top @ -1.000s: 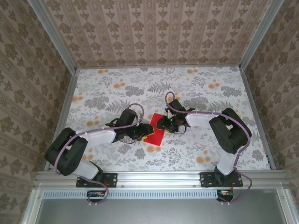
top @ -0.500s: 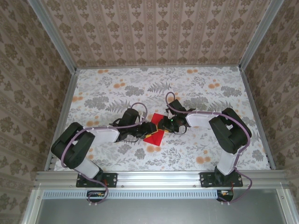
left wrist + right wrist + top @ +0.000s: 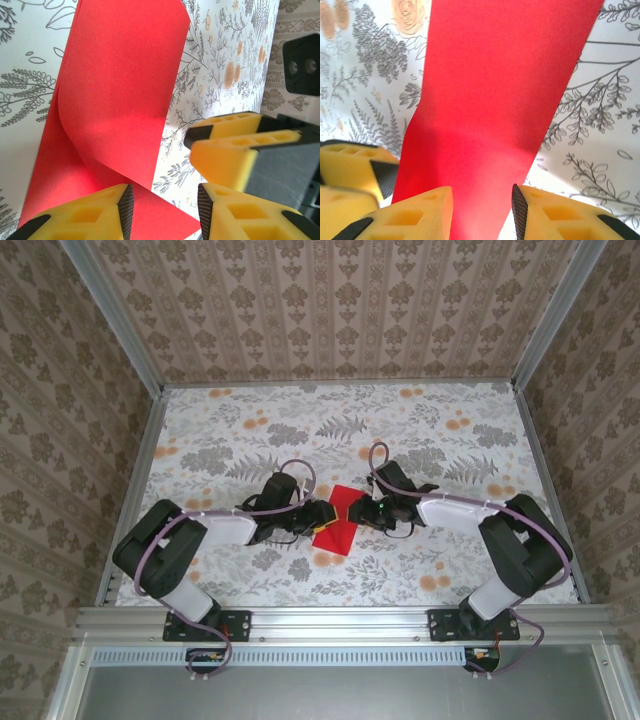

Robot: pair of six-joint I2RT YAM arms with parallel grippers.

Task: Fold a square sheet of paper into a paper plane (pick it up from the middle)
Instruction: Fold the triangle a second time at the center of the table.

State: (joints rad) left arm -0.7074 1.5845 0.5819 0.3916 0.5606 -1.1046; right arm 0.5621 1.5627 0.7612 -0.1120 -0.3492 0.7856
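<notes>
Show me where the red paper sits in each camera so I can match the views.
Top external: red paper lies in the middle of the floral table cover.
Left wrist: red paper covers the left and centre, folded over itself.
Right wrist: red paper runs as a broad band up the middle.
Shared landmark: the floral table cover beneath it, with grey leaves and orange flowers.

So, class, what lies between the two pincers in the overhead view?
The folded red paper lies between the left pincer and right pincer, on the table; the top view shows it.
</notes>
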